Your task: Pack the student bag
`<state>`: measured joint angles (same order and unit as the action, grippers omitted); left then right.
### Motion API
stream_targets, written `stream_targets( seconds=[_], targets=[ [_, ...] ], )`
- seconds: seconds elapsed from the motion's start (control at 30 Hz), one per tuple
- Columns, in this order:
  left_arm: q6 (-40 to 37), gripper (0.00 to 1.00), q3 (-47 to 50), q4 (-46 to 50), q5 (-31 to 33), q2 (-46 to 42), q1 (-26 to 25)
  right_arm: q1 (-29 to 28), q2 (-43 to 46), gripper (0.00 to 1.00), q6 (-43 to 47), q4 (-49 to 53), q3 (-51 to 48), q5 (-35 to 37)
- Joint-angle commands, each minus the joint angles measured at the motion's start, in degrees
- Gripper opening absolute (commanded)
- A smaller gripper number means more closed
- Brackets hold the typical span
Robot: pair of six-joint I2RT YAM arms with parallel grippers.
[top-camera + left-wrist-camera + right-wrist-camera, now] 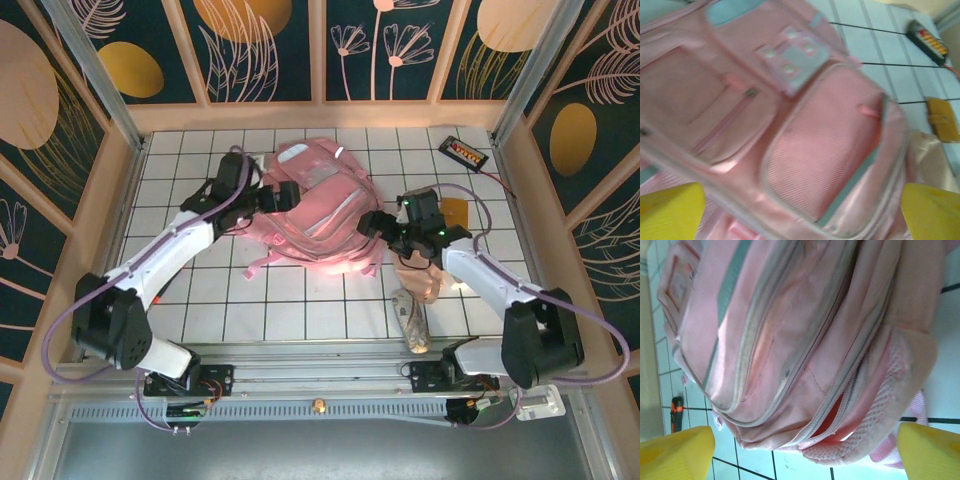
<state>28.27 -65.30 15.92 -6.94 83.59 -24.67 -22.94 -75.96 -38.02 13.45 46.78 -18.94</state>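
Student bag — a large, soft backpack of pink fabric — is laid flat near the middle of the white tiled bench, toward its far edge, with thin pink straps trailing off its near side. On its front a rounded pocket of fine ribbed mesh is edged with pale piping, and a small square panel with pale studs is seen above it. Grey strips and long zip lines are seen running along its padded side, beside a mesh-lined shoulder strap.

The left gripper is placed at the bag's left side, its yellow fingers spread wide with nothing clamped. The right gripper is placed at the bag's right side — likewise held wide apart, with nothing gripped.

A mustard pouch lies right of the bag, a flat black device is seen at the far right corner, and crumpled beige cloth lies under the right arm.
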Motion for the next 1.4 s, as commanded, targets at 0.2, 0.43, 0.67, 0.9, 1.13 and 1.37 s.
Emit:
stream_targets(
  seconds=[0.2,0.43,0.67,0.9,1.13,1.37],
  targets=[
    [14.23,0.99,17.17,-10.72,-9.17,-1.92,11.58,-3.86,-7.66,0.92,-1.41,-6.08,-0.53,0.05],
    [18.17,0.96,21.22,-19.87,-12.82,0.85,14.88,-4.19,-9.28,0.91,-1.1,-6.77,-0.79,0.39],
    [21.49,0.74,21.97,-28.15,-16.01,8.84,15.35,-3.93,-12.09,0.86,0.33,-7.21,0.94,0.83],
    [21.56,0.67,22.28,-31.27,-15.65,14.02,15.65,-3.17,-15.83,0.74,1.75,-6.54,4.4,2.03],
    [22.25,0.29,21.14,-34.14,-15.88,17.76,15.98,-1.46,-19.29,0.51,2.98,-6.56,7.33,3.41],
    [28.69,0.0,29.58,-44.22,-19.63,13.11,15.88,3.24,-25.75,0.24,7.66,-7.38,16.73,3.8]
  ],
)
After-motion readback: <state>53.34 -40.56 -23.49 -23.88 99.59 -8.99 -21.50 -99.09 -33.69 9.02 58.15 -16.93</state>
